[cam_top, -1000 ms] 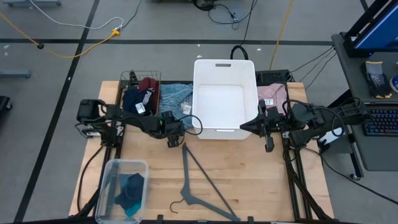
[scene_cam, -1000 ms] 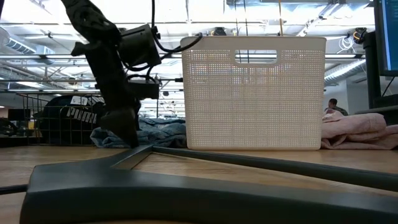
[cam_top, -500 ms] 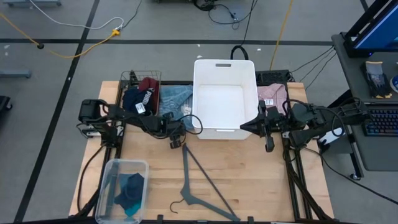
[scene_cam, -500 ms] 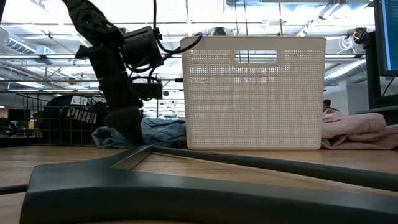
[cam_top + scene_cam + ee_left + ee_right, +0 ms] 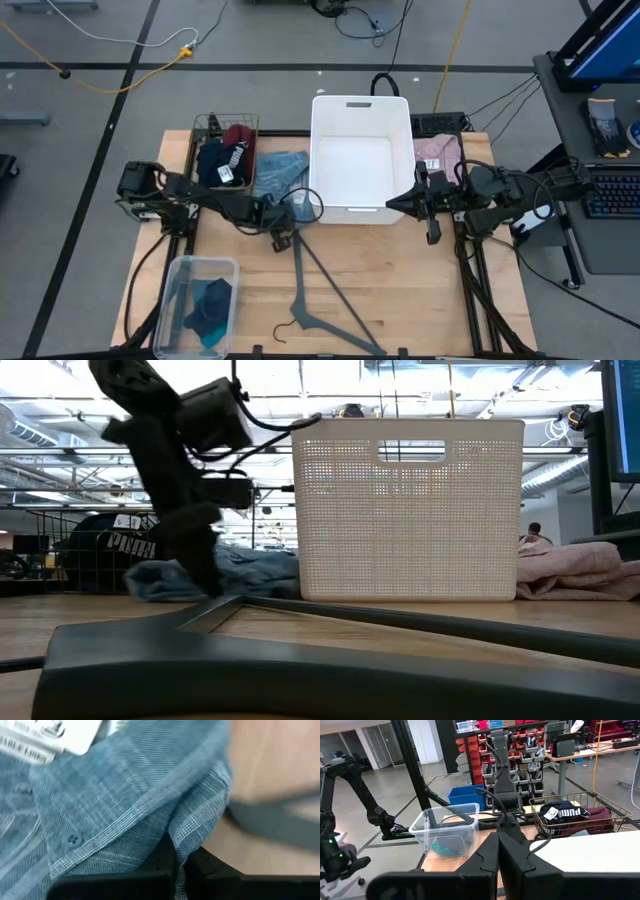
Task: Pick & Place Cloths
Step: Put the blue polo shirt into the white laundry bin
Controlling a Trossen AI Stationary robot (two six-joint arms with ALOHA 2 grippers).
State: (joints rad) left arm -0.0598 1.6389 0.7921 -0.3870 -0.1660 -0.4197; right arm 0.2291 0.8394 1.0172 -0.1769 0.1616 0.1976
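Observation:
A light-blue cloth [image 5: 282, 172] with a white tag lies on the table between the wire basket [image 5: 226, 150] and the white bin [image 5: 360, 160]. My left gripper [image 5: 282, 232] stands over its near edge and is shut on it; the low view shows the left gripper [image 5: 205, 575] pointing down at the light-blue cloth [image 5: 255, 572]. Navy and maroon cloths [image 5: 225, 152] fill the wire basket, a pink cloth [image 5: 438, 150] lies right of the bin, and a teal cloth [image 5: 210, 300] sits in a clear box. My right gripper [image 5: 398, 205] hangs shut by the bin's right near corner, holding nothing. My left gripper pinches the light-blue cloth's near hem [image 5: 192, 832] between its two fingers, at a folded corner. The fingers [image 5: 208, 582] come from above, pointing down. The rest of the cloth lies slack on the table behind the gripper.
A grey clothes hanger [image 5: 322, 290] lies on the wood right beside the left gripper and runs to the near edge. The clear box [image 5: 200, 300] stands at the near left. The bin's wall rises just right of the held cloth.
My left gripper has shut on the light-blue cloth's near edge and drawn back toward the table's near side. The cloth's near part has slid along the table with it, while its far part has stayed by the basket and bin.

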